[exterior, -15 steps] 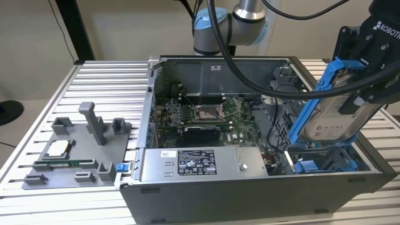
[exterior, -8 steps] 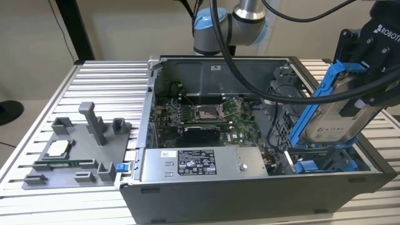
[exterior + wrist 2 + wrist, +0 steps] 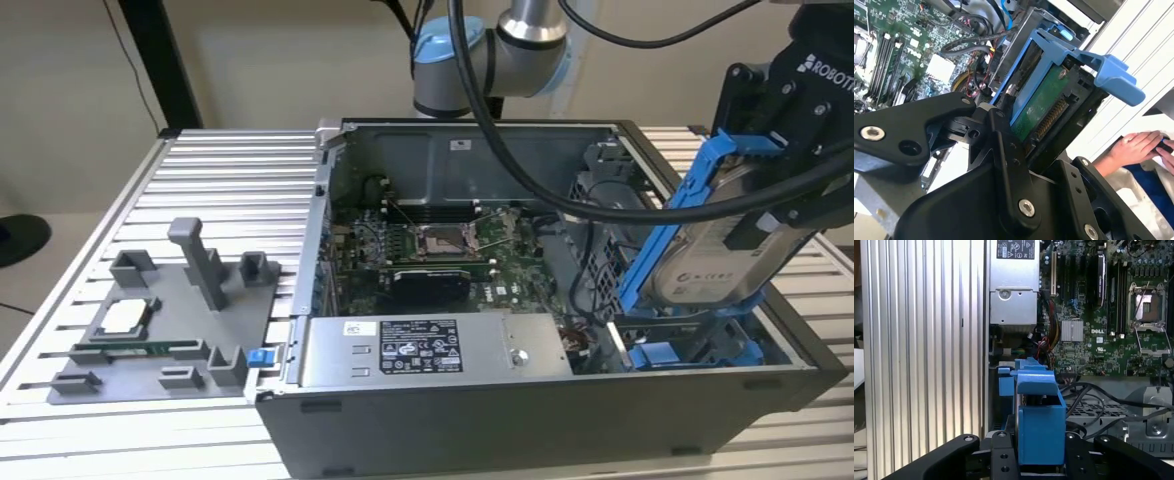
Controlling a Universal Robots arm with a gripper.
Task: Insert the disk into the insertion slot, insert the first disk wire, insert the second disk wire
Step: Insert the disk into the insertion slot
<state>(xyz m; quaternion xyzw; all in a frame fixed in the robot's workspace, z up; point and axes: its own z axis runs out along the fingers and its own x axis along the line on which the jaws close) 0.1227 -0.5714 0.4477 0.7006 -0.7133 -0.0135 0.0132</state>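
Exterior view, from its left: grey parts tray (image 3: 147,330) on the ribbed counter (image 3: 240,190), then the open computer case (image 3: 534,420) with power-supply box (image 3: 427,350) and circuit board (image 3: 441,245). At that view's right the hand (image 3: 757,215) is clamped on the disk (image 3: 707,250), fingers closed against its sides, blue carrier and all. Disk nearly upright, lower end over the insertion slot (image 3: 694,350); not seated, contact with the rails unclear. Risks, as I judge them: a tilt could jam a carrier corner on a blue rail. Black cables (image 3: 1089,405) beside the bay in the first wrist view could get pinched under it. A skewed push might slip the grip.
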